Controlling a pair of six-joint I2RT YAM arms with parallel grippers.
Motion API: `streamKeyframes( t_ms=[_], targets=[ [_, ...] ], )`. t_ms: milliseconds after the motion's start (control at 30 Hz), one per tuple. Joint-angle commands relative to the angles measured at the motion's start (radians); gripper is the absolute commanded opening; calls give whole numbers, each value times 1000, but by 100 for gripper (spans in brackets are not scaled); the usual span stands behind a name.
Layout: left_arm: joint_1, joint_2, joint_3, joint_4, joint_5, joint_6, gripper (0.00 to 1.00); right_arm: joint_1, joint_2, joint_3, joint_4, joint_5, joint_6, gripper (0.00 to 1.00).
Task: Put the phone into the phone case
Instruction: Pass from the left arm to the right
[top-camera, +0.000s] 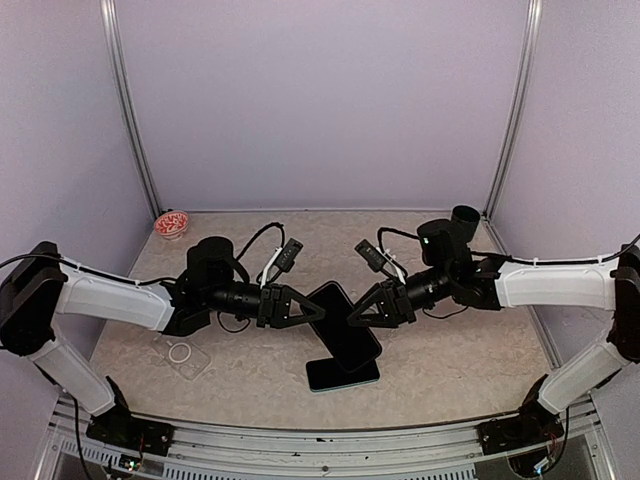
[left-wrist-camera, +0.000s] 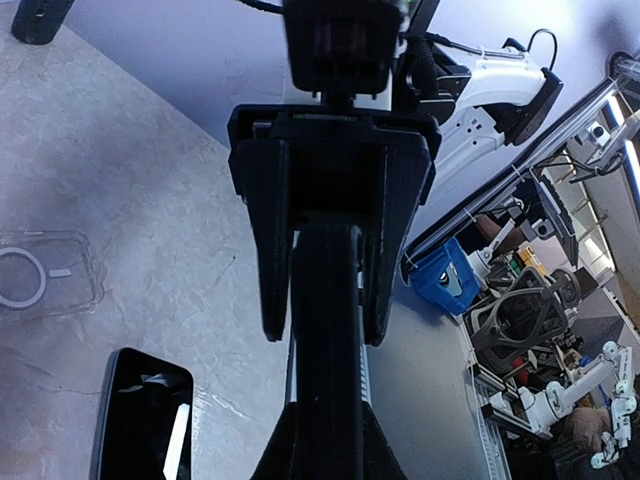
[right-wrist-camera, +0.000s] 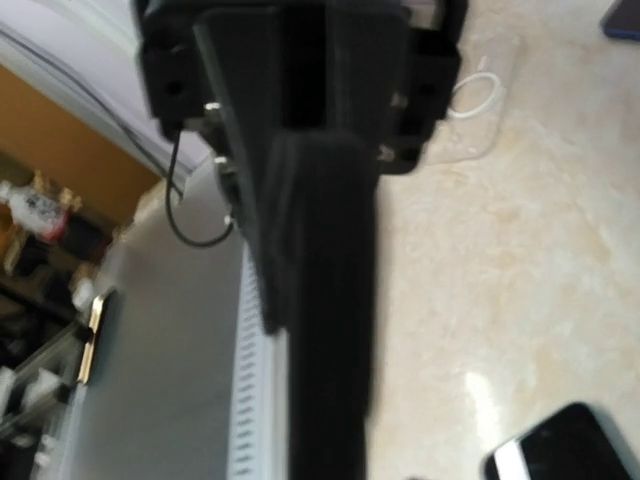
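A black phone (top-camera: 343, 325) hangs tilted above the table's middle, between both arms. My left gripper (top-camera: 312, 312) is shut on its left end. In the left wrist view the phone (left-wrist-camera: 325, 400) runs edge-on between the pinched jaws of that gripper (left-wrist-camera: 322, 335). My right gripper (top-camera: 358, 315) straddles the phone's right edge. The right wrist view is blurred: the phone (right-wrist-camera: 325, 300) stands edge-on at this gripper (right-wrist-camera: 320, 320), one finger (right-wrist-camera: 255, 250) beside it, the other hidden. The clear phone case (top-camera: 183, 355) (left-wrist-camera: 40, 275) with its white ring lies flat at the near left.
A second dark slab with a teal edge (top-camera: 343, 375) (left-wrist-camera: 145, 415) (right-wrist-camera: 570, 445) lies flat just below the held phone. A small red and white bowl (top-camera: 172, 223) sits at the back left corner. Loose cables hang from both wrists.
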Motion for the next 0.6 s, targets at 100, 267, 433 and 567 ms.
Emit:
streamKeyframes(
  t_ms=[100, 267, 433, 567],
  targets=[
    [-9, -13, 73, -52, 34, 73, 0, 33, 47, 64, -30, -64, -41, 11],
    [-6, -22, 64, -47, 0, 64, 5, 38, 56, 67, -40, -66, -51, 0],
    [1, -42, 48, -20, -67, 31, 35, 38, 22, 68, -29, 16, -39, 0],
    [30, -82, 8, 24, -138, -17, 61, 35, 6, 82, -20, 73, 5, 0]
  ],
)
